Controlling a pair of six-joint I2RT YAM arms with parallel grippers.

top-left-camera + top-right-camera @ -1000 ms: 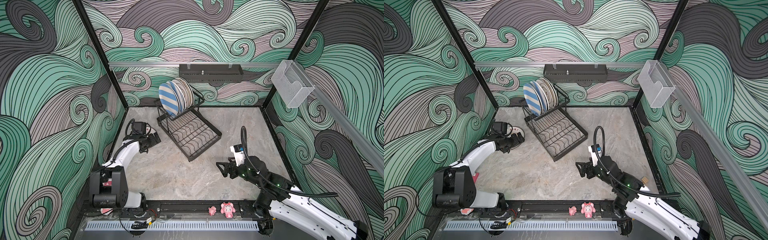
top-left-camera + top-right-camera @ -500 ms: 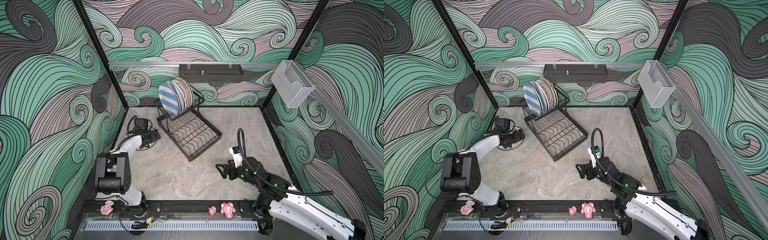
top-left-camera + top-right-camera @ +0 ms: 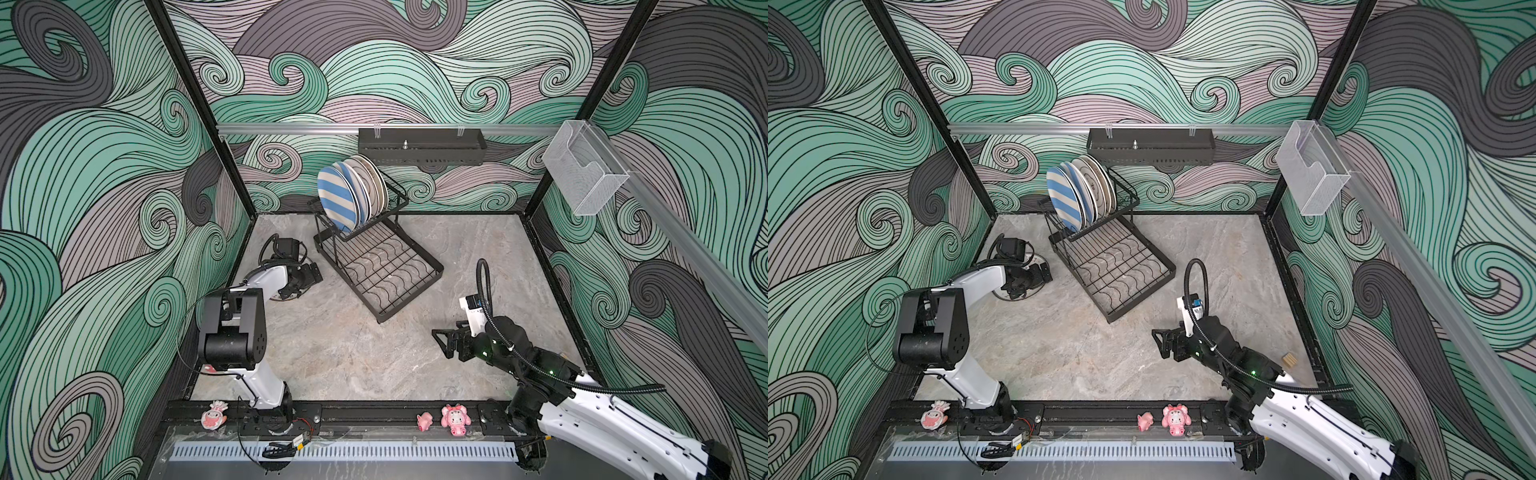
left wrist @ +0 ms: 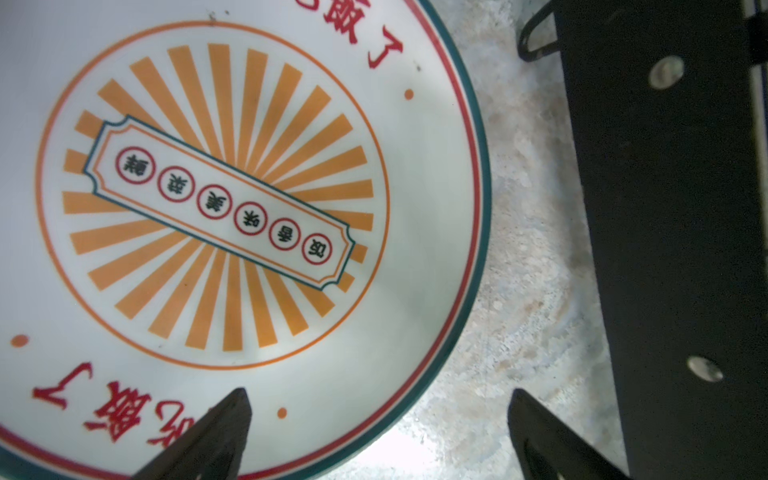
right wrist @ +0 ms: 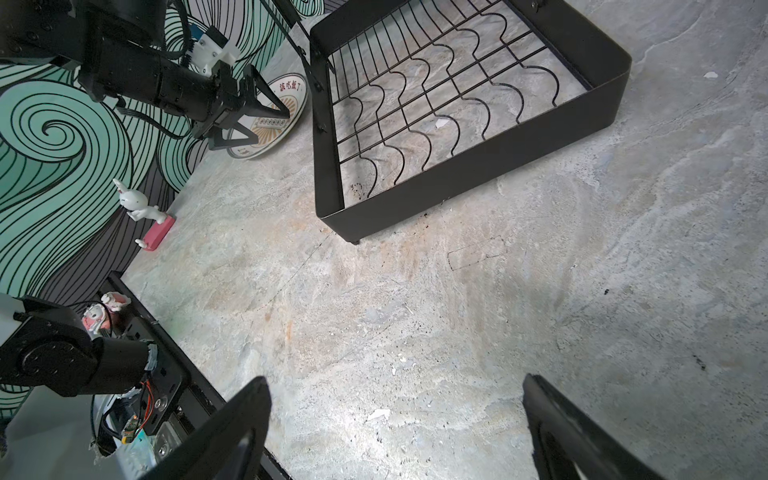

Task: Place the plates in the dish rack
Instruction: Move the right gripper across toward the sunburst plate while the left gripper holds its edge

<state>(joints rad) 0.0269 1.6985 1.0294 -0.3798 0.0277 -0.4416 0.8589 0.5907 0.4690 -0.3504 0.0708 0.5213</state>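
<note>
In both top views your left arm (image 3: 266,278) covers nearly all of the sunburst plate (image 4: 232,199); you see only a sliver of its rim. The left wrist view cuts that plate off at three edges, and its red lettering with it. Behind the striped plate (image 3: 337,198) in the dish rack (image 3: 411,297) you get only thin rims of the other plates (image 3: 376,183), too crowded to count. The small tan block (image 3: 1289,360) is too small to identify
</note>
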